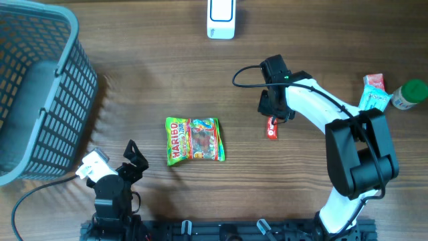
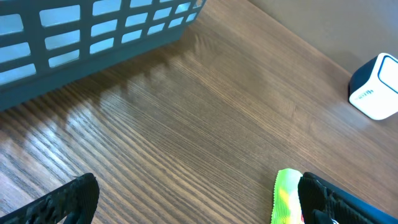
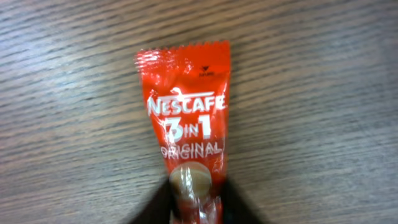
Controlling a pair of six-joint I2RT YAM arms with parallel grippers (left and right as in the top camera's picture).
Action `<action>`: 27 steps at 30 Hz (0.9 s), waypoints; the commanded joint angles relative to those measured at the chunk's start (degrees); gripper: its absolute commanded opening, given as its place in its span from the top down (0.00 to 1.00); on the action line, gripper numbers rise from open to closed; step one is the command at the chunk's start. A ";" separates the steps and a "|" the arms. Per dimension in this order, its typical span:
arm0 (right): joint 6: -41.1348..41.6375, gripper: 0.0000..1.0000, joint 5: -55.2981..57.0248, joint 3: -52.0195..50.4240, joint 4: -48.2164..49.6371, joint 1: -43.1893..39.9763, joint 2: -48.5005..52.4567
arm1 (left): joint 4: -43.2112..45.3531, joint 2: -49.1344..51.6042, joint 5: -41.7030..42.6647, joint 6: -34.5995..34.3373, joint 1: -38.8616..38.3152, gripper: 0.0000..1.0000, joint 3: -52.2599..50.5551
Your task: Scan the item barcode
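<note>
A grey basket (image 1: 75, 94) stands left, a green-capped bottle (image 1: 409, 94) right.

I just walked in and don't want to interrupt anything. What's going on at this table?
The right gripper is shut on the middle of a red Nescafe sachet, which lies flat on the wooden table. The left gripper sits open near a Haribo bag, holding nothing. The white scanner stands at the table's far edge, well away from the sachet, so the barcode is not yet in front of it.
</note>
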 commanded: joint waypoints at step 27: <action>8.94 0.96 -97.72 7.58 16.24 0.02 8.41 | -0.17 -0.52 0.04 -0.33 0.20 0.00 0.02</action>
